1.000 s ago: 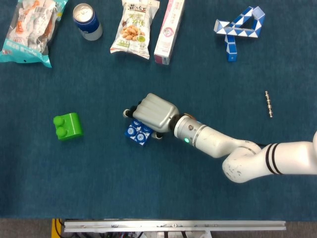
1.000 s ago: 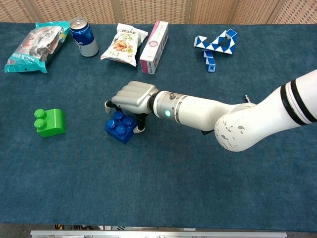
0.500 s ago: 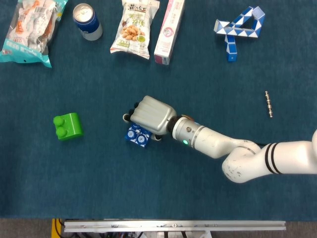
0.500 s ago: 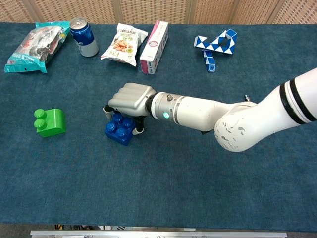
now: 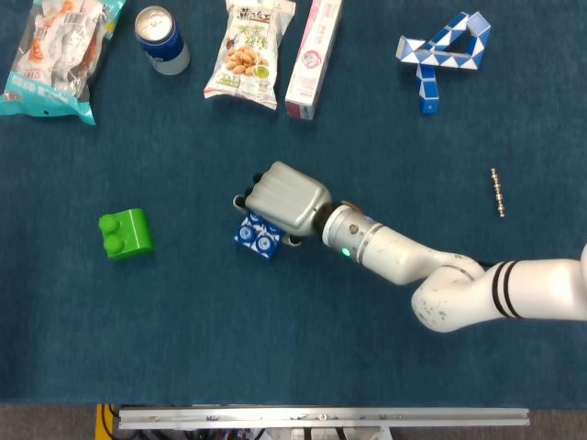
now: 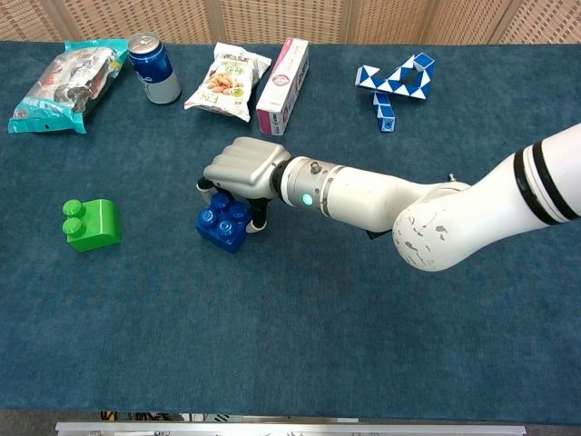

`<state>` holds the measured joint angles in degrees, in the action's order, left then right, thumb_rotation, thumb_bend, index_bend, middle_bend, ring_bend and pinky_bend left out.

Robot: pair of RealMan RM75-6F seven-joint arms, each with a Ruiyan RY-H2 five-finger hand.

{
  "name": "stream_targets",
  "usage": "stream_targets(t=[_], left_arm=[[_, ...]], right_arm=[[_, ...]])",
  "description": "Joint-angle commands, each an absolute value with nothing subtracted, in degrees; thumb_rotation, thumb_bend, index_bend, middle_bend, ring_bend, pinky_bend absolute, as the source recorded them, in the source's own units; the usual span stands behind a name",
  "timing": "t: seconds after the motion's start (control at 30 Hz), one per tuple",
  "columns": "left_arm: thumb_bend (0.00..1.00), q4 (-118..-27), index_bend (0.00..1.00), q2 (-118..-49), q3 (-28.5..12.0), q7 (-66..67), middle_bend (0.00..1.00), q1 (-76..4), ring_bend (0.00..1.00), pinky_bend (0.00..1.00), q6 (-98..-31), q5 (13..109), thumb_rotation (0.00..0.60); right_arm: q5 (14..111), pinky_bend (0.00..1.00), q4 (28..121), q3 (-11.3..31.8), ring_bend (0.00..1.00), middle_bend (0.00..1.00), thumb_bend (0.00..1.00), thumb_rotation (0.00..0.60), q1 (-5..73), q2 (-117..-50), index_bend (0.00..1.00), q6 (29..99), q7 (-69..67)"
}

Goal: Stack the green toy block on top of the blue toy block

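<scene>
Green toy block (image 5: 125, 233): one, loose on the counter (image 5: 275, 348), well left of the blue toy block (image 5: 258, 236), one. Right robot hand (image 5: 282, 201) is clamped over the blue block, presumably steadying or repositioning the base. Left robot hand absent from both views.

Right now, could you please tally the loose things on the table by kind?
Toy blocks: 2, green and blue
Snack bags: 2
Can: 1
Box: 1
Snake puzzle: 1
Bead rod: 1
Total: 8
</scene>
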<state>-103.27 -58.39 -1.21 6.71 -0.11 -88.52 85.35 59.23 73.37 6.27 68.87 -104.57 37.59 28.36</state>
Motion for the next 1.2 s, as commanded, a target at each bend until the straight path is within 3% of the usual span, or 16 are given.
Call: stream_targets(t=[0.03,0.47,0.57,0.67,0.73,0.87,1.2], left_arm=[[0.22,-103.33,0.31,-58.40,-1.23,6.80,0.34,-0.15,0.31,0.23,-88.50,85.40,0.600],[0.22,-103.22,0.31,-58.40,-1.21,6.67,0.34,-0.04,0.31,0.23,-88.65,85.45,0.600],[0.22,-103.25,0.31,-58.37,-1.15,6.69,0.33,-0.04,0.31,0.23,-88.60,85.51,0.600],[0.22,-103.15,0.30,-58.38,-1.21,6.80,0.33,-0.30,0.31,0.23,-88.20,85.47,0.600],[0.22,-103.16,0.30,-58.25,-1.26,6.94,0.33,-0.65,0.31,0.23,-87.66,85.49,0.600],[0.22,-103.46,0.29,-57.78,-1.36,6.84,0.33,-1.69,0.31,0.23,-86.03,85.54,0.600],[0.22,-104.32,0.26,-56.52,-1.68,7.40,0.28,-6.03,0.28,0.22,-79.52,85.76,0.600]], right_arm=[[57.88,0.52,72.35,6.97,0.36,0.49,0.21,0.600,69.02,-104.60,0.50,37.44,28.63],[50.72,0.52,69.23,8.07,0.35,0.47,0.20,0.600,69.47,-106.03,0.49,37.93,31.91],[47.99,0.48,70.81,7.94,0.31,0.38,0.19,0.600,69.95,-105.03,0.34,36.97,33.03],[46.27,0.43,72.92,7.75,0.25,0.27,0.16,0.600,70.31,-103.58,0.08,36.97,33.89],[45.69,0.40,74.74,7.72,0.22,0.21,0.16,0.600,70.39,-102.25,0.01,37.19,33.99],[45.77,0.38,78.39,7.70,0.18,0.14,0.16,0.600,70.01,-99.15,0.00,38.39,33.68],[49.03,0.37,90.79,7.61,0.18,0.13,0.16,0.600,66.01,-84.22,0.00,44.34,31.68]])
